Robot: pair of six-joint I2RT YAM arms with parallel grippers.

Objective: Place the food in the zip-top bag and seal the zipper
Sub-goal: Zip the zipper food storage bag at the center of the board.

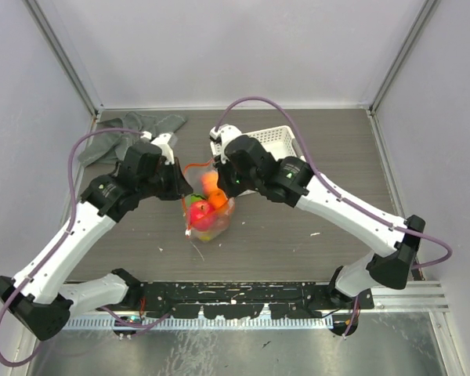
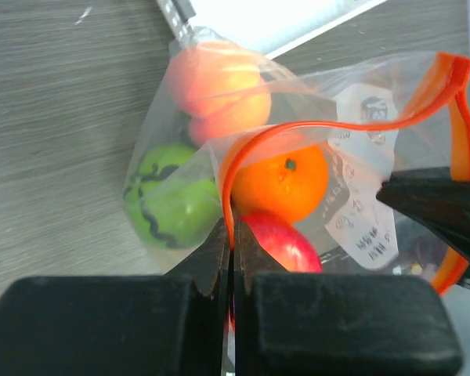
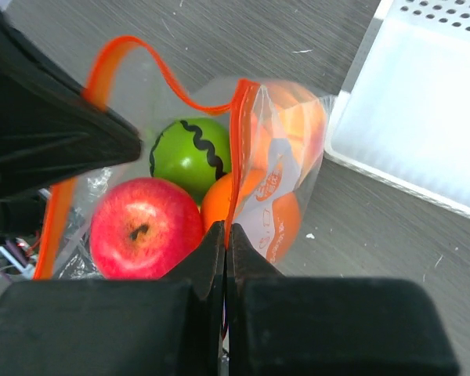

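The clear zip-top bag (image 1: 210,215) hangs between my two grippers above the table, its mouth open. Inside it lie a red apple (image 3: 145,227), a green fruit (image 3: 189,157), an orange (image 2: 280,182) and a peach fruit (image 2: 219,86). My left gripper (image 2: 233,235) is shut on the orange-red zipper strip (image 2: 298,133) at one side of the mouth. My right gripper (image 3: 225,235) is shut on the strip (image 3: 236,157) at the other side. In the top view the left gripper (image 1: 184,186) and right gripper (image 1: 219,174) flank the bag's top.
A white lattice basket (image 1: 270,141) stands behind the right arm, and shows at the right wrist view's top right (image 3: 423,102). A grey cloth (image 1: 133,129) lies at the back left. A small scrap lies on the table (image 1: 315,233).
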